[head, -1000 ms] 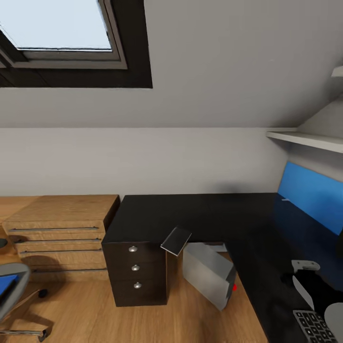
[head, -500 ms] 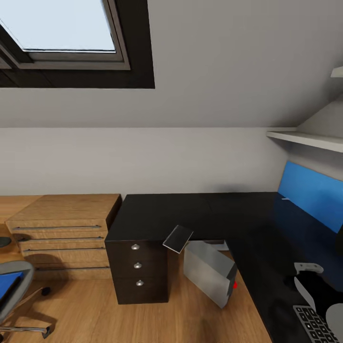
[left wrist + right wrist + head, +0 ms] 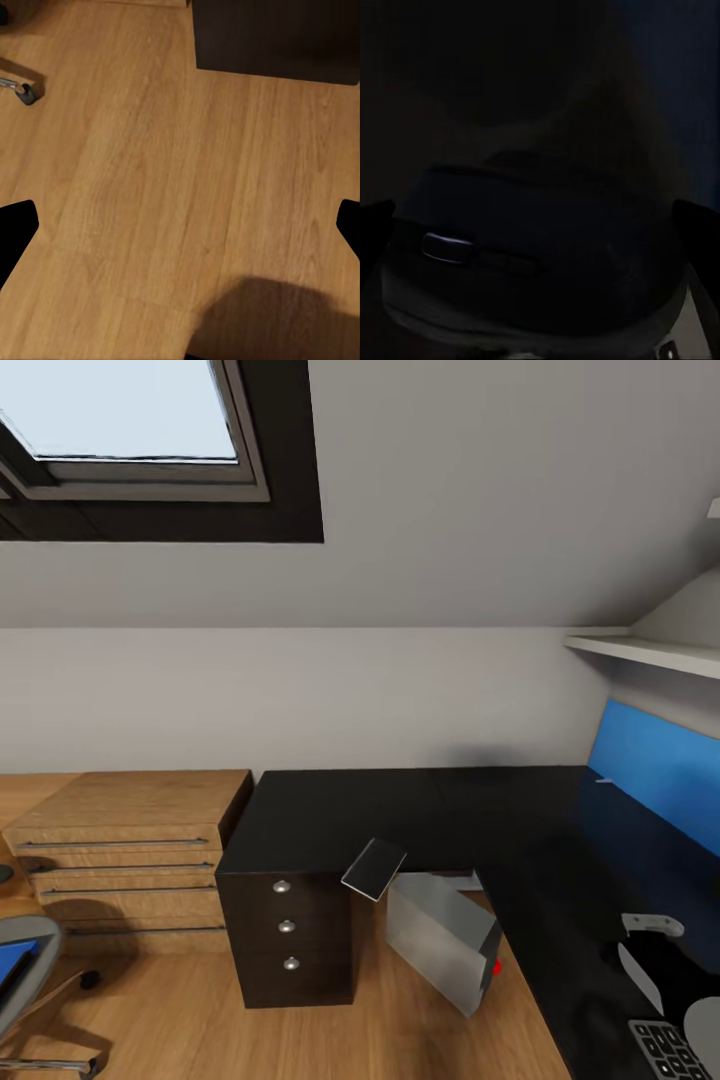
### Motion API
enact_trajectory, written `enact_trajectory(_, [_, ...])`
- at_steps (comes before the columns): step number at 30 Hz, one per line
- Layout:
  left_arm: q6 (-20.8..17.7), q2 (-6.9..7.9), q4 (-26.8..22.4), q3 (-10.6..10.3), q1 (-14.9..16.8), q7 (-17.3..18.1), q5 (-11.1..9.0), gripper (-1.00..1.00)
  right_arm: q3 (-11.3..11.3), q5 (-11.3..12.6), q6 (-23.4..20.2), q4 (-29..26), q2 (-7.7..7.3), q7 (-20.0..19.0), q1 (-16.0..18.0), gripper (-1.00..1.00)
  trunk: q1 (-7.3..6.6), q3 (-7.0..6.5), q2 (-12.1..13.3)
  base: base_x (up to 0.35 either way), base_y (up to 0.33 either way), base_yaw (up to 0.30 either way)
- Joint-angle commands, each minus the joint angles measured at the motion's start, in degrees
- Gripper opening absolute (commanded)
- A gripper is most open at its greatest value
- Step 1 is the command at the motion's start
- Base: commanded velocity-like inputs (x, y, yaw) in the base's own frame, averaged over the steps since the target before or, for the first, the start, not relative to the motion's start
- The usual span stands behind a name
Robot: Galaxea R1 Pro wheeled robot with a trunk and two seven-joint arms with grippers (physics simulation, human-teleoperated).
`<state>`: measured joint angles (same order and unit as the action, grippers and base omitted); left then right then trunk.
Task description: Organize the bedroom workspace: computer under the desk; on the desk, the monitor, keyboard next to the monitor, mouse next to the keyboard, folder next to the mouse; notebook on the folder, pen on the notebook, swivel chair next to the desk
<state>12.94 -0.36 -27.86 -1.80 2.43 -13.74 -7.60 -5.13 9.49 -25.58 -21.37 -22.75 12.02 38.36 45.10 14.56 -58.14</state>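
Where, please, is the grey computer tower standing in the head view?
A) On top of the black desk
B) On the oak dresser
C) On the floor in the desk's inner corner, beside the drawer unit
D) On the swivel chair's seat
C: the computer stands tilted on the oak floor in the inner corner of the desk, right beside the drawer unit with round silver knobs.

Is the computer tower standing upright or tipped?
Tipped. In the head view the computer leans at a clear angle under the desk, its top edge slanting instead of running level with the floor.
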Motion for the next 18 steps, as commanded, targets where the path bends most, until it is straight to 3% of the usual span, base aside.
enact_trajectory(1, [0.23, -0.02, 0.01, -0.21, 0.04, -0.19, -0.57, 1.00, -0.52, 0.61, -0.28, -0.34, -0.03, 0.47, 0.03, -1.00, 0.23, 0.26, -0.47, 0.001, 0.000, 0.000])
enact_trajectory(18, [-0.16, -0.17, 0.39, -0.24, 0.04, -0.30, -0.40, 1.00, -0.51, 0.75, -0.17, -3.18, 0.48, 0.68, 0.05, -1.00, 3.75, 3.14, -6.89, 0.000, 0.000, 0.000])
